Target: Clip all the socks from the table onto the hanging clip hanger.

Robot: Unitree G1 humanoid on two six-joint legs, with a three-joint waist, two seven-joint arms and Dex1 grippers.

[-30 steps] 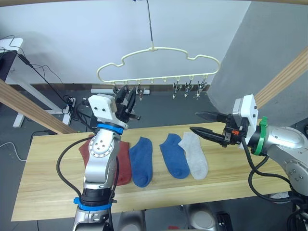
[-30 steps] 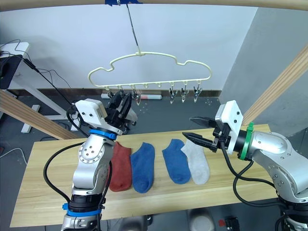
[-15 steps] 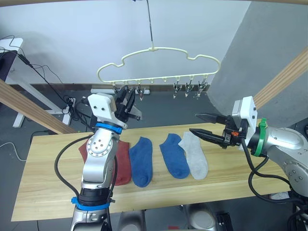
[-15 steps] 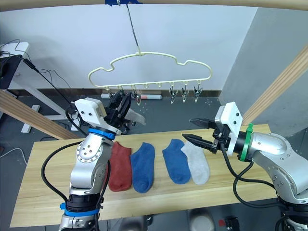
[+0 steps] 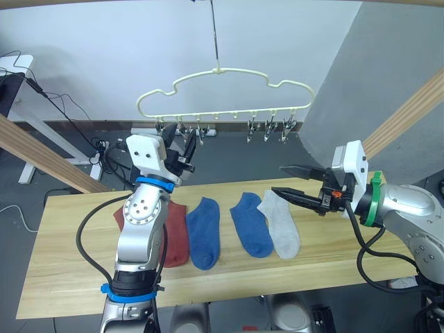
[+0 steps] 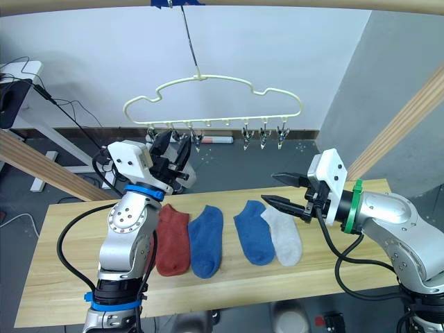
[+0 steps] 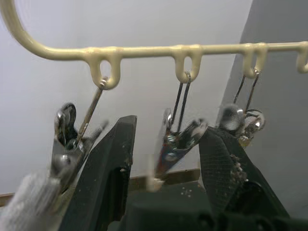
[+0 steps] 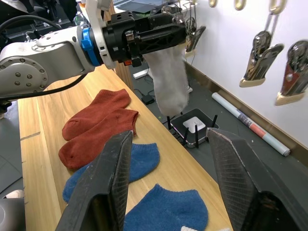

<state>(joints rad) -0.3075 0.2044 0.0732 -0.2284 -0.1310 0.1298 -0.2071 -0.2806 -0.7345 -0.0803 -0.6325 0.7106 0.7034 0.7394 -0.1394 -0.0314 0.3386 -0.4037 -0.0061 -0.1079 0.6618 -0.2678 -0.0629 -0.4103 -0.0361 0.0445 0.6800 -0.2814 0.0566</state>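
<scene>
Here, the left gripper (image 5: 182, 147) is raised off the table (image 5: 69, 263) under the clip hanger (image 5: 223, 94), its fingers parted around a metal clip (image 7: 175, 144). At three o'clock, the right gripper (image 5: 295, 182) is held level and open, empty, above the grey sock (image 5: 281, 223) beside the blue socks (image 5: 229, 229). A hanging pale sock (image 8: 168, 82) and both red socks (image 8: 96, 127) are revealed in the right wrist view.

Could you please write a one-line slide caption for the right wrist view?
Open right gripper faces the left gripper beside a hanging grey sock, above red socks and blue socks.
</scene>
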